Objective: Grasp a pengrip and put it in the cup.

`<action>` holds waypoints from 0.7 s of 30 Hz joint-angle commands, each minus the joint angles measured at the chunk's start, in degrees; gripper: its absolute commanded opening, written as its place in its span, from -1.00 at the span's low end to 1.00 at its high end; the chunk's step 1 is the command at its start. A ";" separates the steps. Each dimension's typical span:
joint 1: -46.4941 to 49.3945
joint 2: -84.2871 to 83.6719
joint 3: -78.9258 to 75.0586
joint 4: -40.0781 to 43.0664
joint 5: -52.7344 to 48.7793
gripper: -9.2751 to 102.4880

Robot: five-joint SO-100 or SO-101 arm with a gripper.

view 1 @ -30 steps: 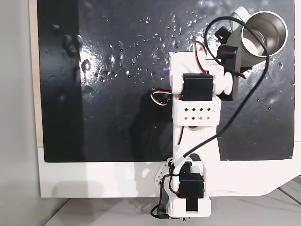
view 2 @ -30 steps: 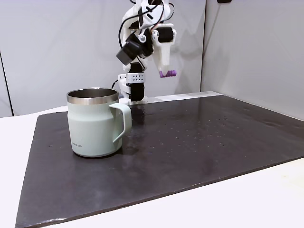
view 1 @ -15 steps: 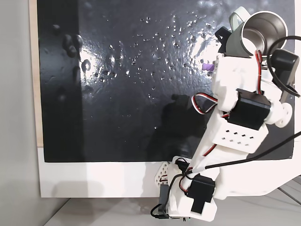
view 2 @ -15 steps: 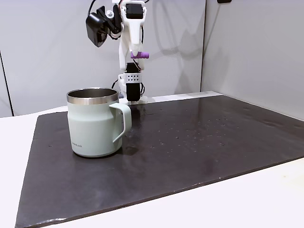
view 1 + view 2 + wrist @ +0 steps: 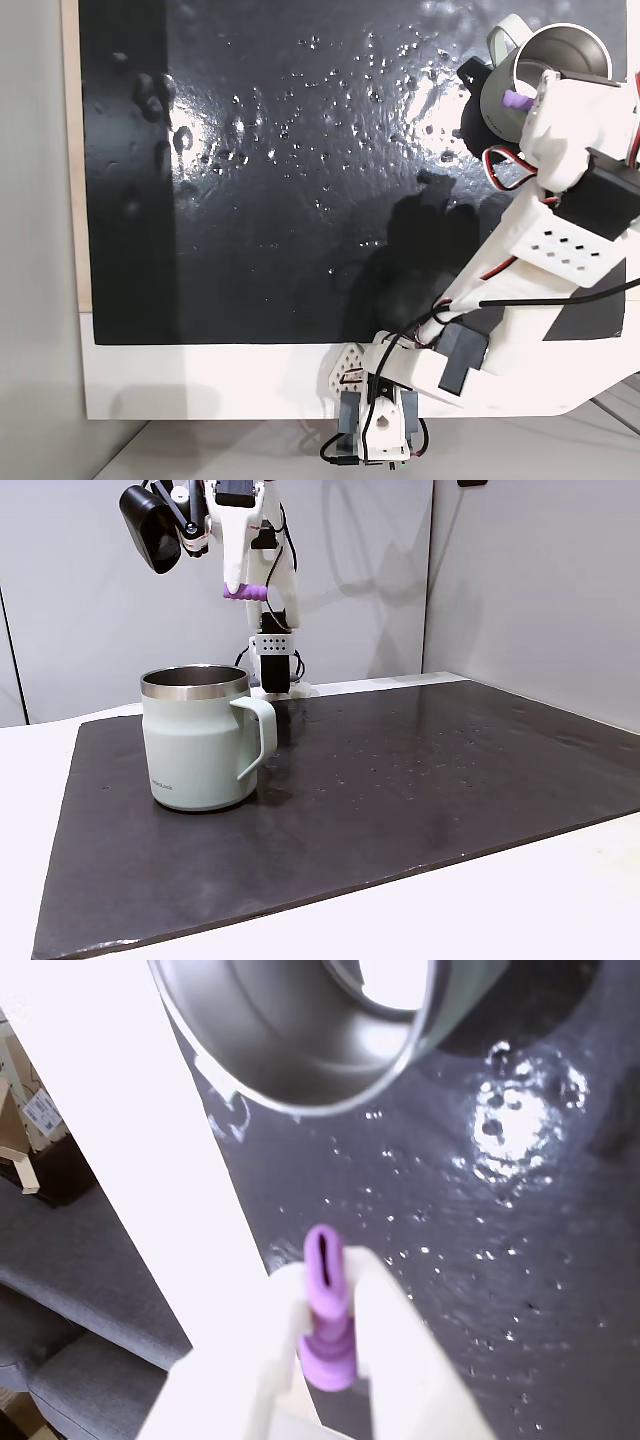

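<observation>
The white plastic arm [image 5: 560, 250] carries black servo blocks [image 5: 600, 200], red, white and black cables, a perforated bracket and, seemingly, a black camera module [image 5: 150, 525].

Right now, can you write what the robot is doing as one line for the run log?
phase: carry to cup | end effector: shut on purple pengrip, raised | green mug: upright on dark mat | pengrip not yet in mug

My arm stood on a white table [image 5: 200, 385] that carried a large black mat [image 5: 420, 780] with a glossy, speckled surface, and on this mat, near its left end in a fixed view from the side, rested the cup [image 5: 195, 740], upright on its base.
</observation>
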 commanded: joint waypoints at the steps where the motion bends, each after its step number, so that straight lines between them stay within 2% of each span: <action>1: 2.02 -2.72 -8.09 0.35 -1.58 -0.83; 7: 3.78 -8.96 -16.61 0.00 -3.08 -0.83; 16: 5.10 -12.39 -20.30 -2.11 -4.04 -0.82; 19: 4.75 -12.22 -20.30 -1.14 -4.04 -0.71; 21: 4.31 -12.13 -20.30 -0.18 -4.13 -0.45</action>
